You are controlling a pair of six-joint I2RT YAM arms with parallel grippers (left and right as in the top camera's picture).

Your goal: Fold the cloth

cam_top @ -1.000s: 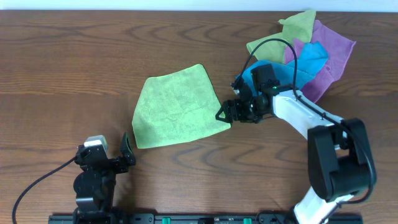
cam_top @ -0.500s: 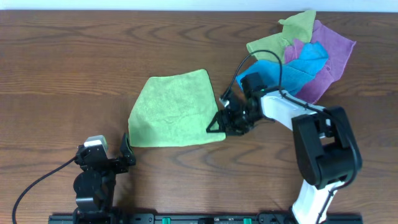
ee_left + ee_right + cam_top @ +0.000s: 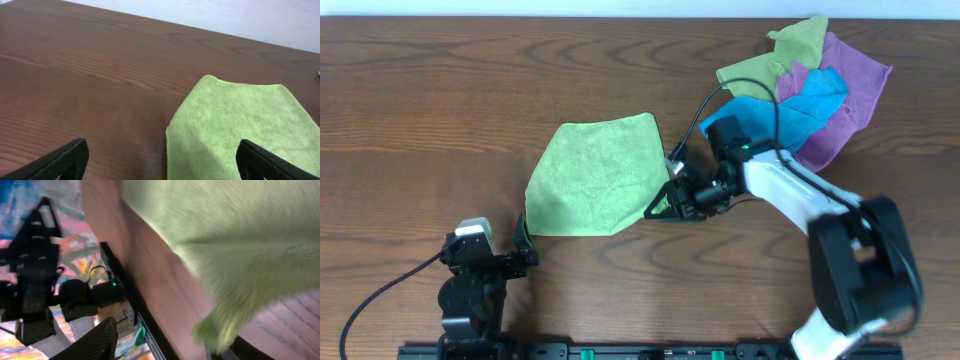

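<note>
The light green cloth (image 3: 592, 178) lies flat at the table's middle; its near right corner is pulled in toward the left. My right gripper (image 3: 666, 206) is at that corner. In the right wrist view the cloth (image 3: 225, 240) is blurred. Its corner hangs against one finger, and the jaws (image 3: 170, 341) are part open. My left gripper (image 3: 508, 246) is open and empty near the front left. It points at the cloth's near left edge (image 3: 240, 125), which lies just ahead of its fingers (image 3: 160, 161).
A pile of cloths (image 3: 810, 90) in green, blue and purple lies at the back right, behind the right arm. The right arm's cable loops above it. The arm bases and a rail run along the front edge.
My right gripper has moved left and toward the front, carrying the cloth's near right corner inward, so the cloth's right side has narrowed. The left arm has not moved.
</note>
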